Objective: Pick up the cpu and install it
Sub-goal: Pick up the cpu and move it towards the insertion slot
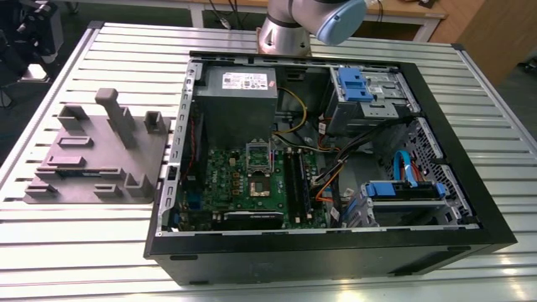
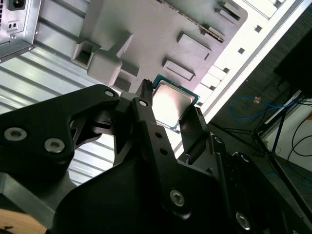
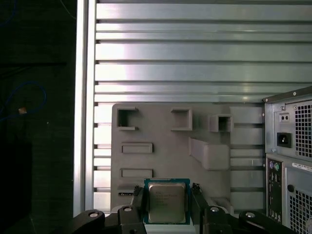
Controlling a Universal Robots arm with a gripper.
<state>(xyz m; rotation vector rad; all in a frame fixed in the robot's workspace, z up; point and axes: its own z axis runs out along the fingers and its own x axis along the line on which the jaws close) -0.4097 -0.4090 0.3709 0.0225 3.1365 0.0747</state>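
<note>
The cpu (image 3: pixel 166 202) is a small square chip with a silvery top and a green rim. It sits between the two black fingers of my gripper (image 3: pixel 166 196), which is shut on its opposite edges and holds it high above the grey fixture tray (image 3: pixel 161 131). In the second wrist view the cpu (image 2: pixel 171 101) shows between the fingertips (image 2: pixel 144 92) of the gripper (image 2: pixel 170 105), with the tray (image 2: pixel 161 34) behind it. In the exterior view the open computer case (image 1: pixel 319 245) holds the green motherboard (image 1: pixel 225 179) with its dark square socket (image 1: pixel 259 183) uncovered.
The grey tray (image 1: pixel 92 157) with raised blocks lies on the slatted metal table (image 1: pixel 126 56), to the exterior view's left of the case. Inside the case are a grey power supply (image 1: pixel 235 94), blue drive brackets (image 1: pixel 353 82), cables and memory slots (image 1: pixel 295 179). The arm's base (image 1: pixel 285 31) stands behind the case.
</note>
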